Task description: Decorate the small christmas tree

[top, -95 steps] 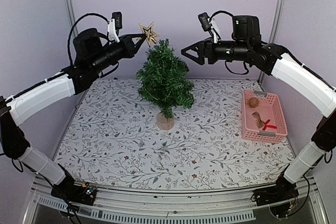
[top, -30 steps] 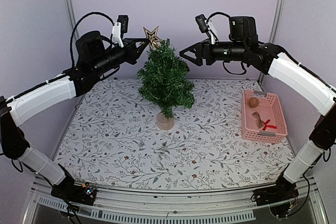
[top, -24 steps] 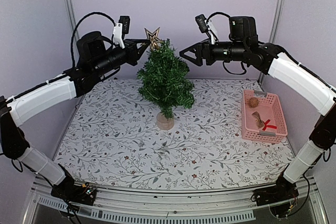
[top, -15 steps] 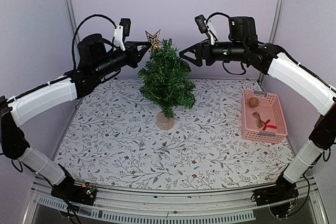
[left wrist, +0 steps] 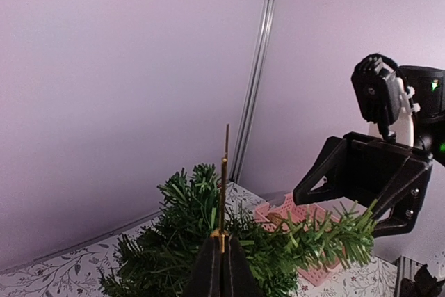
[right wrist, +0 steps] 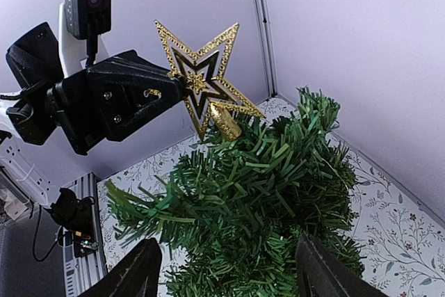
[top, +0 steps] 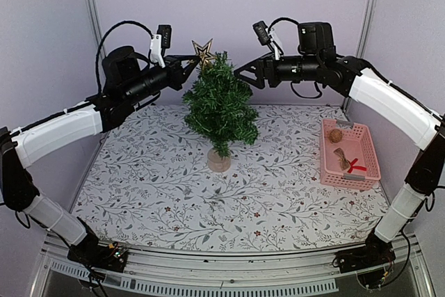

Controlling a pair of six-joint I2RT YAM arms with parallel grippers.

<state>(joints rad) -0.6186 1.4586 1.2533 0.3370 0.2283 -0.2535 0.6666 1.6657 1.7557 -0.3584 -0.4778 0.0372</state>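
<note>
The left gripper (top: 189,60) has its jaws pinched tight on the edge of the gold star (top: 202,51), holding it just beside the top of the small christmas tree (top: 219,106). The tree stands upright on its round wood base (top: 218,161) at the back middle of the table (top: 160,193), between the two arms. The step in hand looks to be topping the tree. The star's gold socket (right wrist: 225,122) points down and sideways, so it likely needs turning upright and lining up over the top sprig (top: 222,55) before lowering, gently enough that the light tree is not pushed over. The right gripper (top: 243,77) hangs near the other side of the treetop, jaws wide apart and empty; it seems placed to steady the top branches, which could bend away from the socket. Well off to the right, a pink basket (top: 325,151) holds a brown ball (top: 336,135) and a piece with a red bow (top: 353,165).
</note>
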